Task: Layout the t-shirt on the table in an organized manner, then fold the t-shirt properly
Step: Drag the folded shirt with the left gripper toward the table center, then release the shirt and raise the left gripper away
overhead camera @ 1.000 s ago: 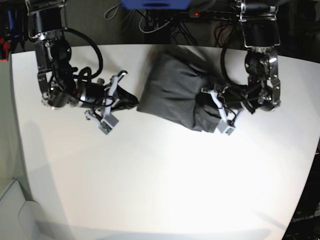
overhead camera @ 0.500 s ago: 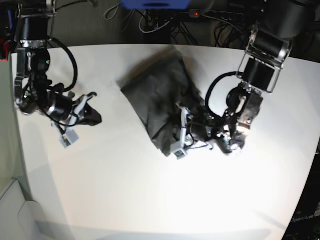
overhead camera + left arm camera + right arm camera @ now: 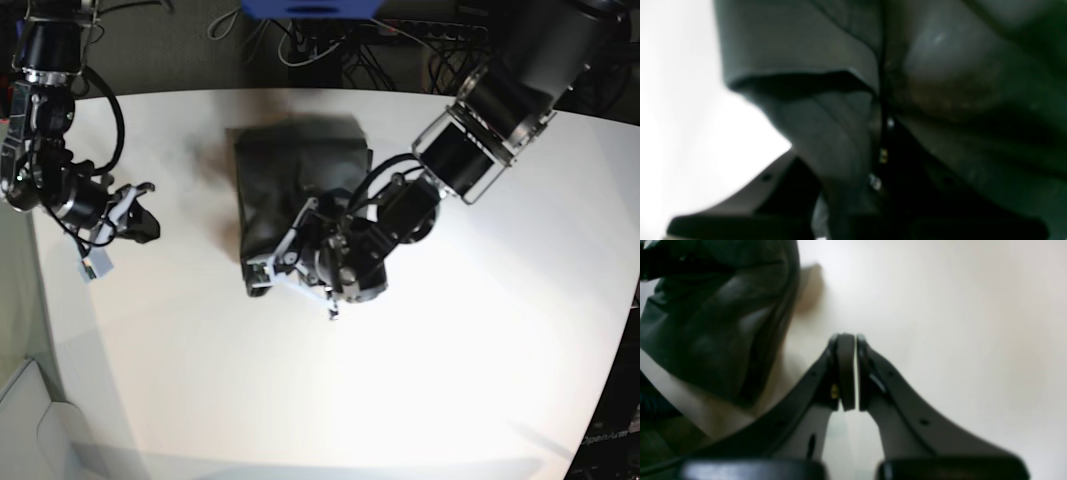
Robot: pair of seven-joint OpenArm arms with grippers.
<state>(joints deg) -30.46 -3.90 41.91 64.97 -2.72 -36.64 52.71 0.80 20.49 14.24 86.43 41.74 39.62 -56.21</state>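
Note:
The dark charcoal t-shirt (image 3: 295, 165) lies bunched in a rough block on the far middle of the white table (image 3: 420, 380). My left gripper (image 3: 280, 250) reaches across from the right and sits at the shirt's near edge. In the left wrist view grey cloth (image 3: 826, 133) fills the frame and folds around the gripper (image 3: 880, 146), which is shut on it. My right gripper (image 3: 143, 226) is shut and empty, hovering over bare table left of the shirt. In the right wrist view its tips (image 3: 850, 340) are pressed together, with the shirt (image 3: 720, 323) at the left.
Black cables (image 3: 330, 55) and a blue object (image 3: 310, 8) lie beyond the table's far edge. The left arm's thick body (image 3: 480, 120) spans the table's right rear. The table's left edge (image 3: 35, 300) runs close to the right arm.
The left arm has swung leftward across the table, dragging the shirt with it. The right gripper has drawn back toward the left edge, away from the shirt.

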